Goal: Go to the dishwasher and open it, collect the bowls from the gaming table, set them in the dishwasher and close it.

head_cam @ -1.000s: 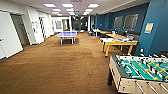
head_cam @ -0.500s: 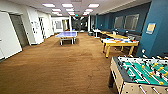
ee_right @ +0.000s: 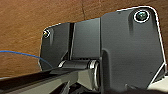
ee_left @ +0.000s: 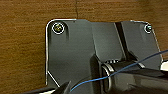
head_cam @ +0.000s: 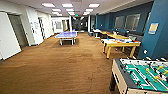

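Near right, I've got the foosball table (head_cam: 142,75); a yellow-legged table (head_cam: 120,43) beyond; far left, a ping-pong table (head_cam: 66,35). Jaws: can't tell.

The head view is evenly bright, lit by rows of rectangular ceiling panels (head_cam: 68,5) that glow white and blow out at their centres. The whole picture is soft and blocky, with detail smeared at the far end of the room. Wide-angle stretch bows the foosball table (head_cam: 140,75) at the near corner. The brown carpet (head_cam: 57,67) carries faint sheen patches and weak shadows under the tables. Both wrist views are dimmer and blurred, with bright rims on the dark plate edges.
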